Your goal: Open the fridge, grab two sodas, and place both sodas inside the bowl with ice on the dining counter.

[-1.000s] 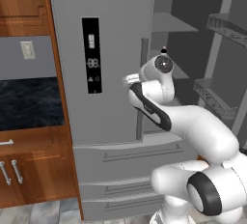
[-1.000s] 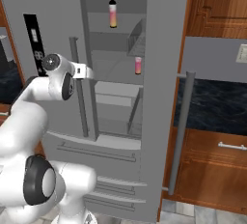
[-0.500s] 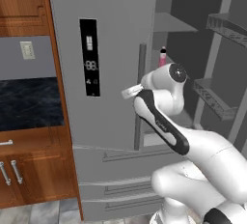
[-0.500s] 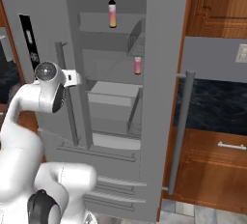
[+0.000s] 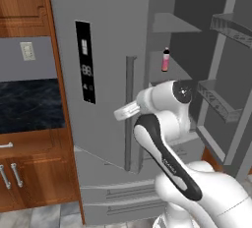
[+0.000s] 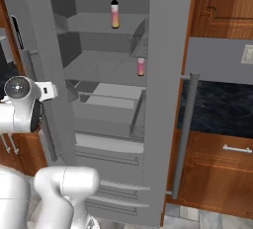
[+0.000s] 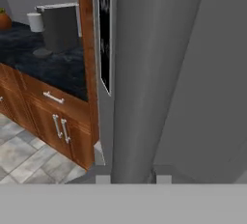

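The grey fridge [image 5: 106, 35] has its right door [image 6: 165, 75] swung wide open. Its left door [image 6: 47, 50] stands partly ajar. My gripper [image 7: 132, 179] is shut on the left door's long vertical handle [image 7: 144, 73]; the hand [image 5: 127, 110] sits at mid-height on that handle [image 5: 129, 94] and also shows at the door's edge [image 6: 49, 91]. Inside, one soda [image 6: 114, 13] with a pink-to-yellow body stands on the upper shelf. A second pink soda [image 6: 141, 66] stands on the shelf below and is seen past the arm [image 5: 166, 60]. The bowl with ice and the dining counter are out of view.
Wooden wall cabinets with a black top [image 5: 29, 104] flank the fridge on the left, with a wall outlet [image 5: 27, 51] above. More cabinets [image 6: 222, 173] stand to the right. A grey appliance [image 7: 60, 25] sits on the left counter. Crisper drawers [image 6: 108, 109] fill the fridge's lower part.
My arm has drawn back with the left door handle in its grip, and the left door has swung further out. The sodas have not moved.
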Motion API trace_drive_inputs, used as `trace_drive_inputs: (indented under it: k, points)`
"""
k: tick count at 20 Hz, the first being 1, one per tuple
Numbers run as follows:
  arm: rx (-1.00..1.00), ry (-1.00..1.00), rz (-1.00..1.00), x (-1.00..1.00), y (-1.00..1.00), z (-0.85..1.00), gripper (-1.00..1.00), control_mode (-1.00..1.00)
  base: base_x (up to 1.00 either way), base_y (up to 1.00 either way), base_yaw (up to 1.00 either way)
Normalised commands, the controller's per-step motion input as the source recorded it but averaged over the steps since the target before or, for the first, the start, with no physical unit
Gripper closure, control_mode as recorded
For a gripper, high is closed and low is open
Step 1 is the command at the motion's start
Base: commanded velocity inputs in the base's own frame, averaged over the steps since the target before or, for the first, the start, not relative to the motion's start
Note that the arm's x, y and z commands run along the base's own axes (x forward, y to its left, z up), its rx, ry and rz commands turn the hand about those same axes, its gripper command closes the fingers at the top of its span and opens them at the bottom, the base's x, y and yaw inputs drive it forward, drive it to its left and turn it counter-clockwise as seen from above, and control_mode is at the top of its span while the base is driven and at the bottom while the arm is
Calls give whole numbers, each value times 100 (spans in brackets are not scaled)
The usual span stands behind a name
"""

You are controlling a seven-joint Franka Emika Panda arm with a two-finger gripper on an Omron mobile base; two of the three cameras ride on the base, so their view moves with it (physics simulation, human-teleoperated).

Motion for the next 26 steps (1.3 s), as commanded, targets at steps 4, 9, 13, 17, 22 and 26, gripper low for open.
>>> trace_drive_inputs:
  k: [4, 9, 13, 17, 22, 26]
  points:
    - [0, 0, 5, -80, 73, 0, -100, -100, 0, 0, 0]
    - [5, 3, 1, -71, 29, 7, -100, -100, 0, 0, 0]
    - [11, 4, -5, -50, -49, 18, -100, -100, 0, 0, 0]
    - [11, 7, -10, -18, -87, 18, -100, -100, 0, 0, 0]
    - [9, 15, -15, 0, -81, 19, -100, -100, 0, 0, 0]
    - [11, 15, -6, 38, -60, 8, -100, -100, 0, 0, 0]
